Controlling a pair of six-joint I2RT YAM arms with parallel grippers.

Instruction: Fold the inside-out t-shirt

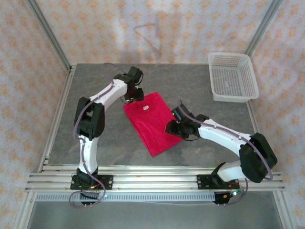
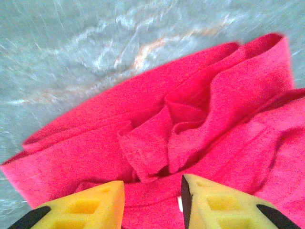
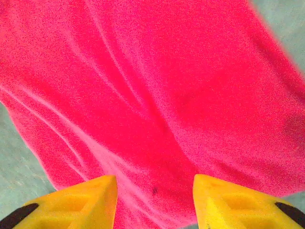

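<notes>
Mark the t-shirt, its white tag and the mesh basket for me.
red t-shirt (image 1: 153, 129): top view, middle of the cloth.
white tag (image 1: 146, 108): top view, the tag itself, toward the shirt's far end.
white mesh basket (image 1: 232, 97): top view, its near wall.

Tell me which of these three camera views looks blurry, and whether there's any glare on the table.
Top external view: evenly lit and fairly sharp, the red t-shirt reads clearly, and there is no strong glare on the table. Left wrist view: the table surface is smeared into pale streaks and the shirt folds are slightly soft. Right wrist view: the shirt looks grainy and soft, without glare.
</notes>
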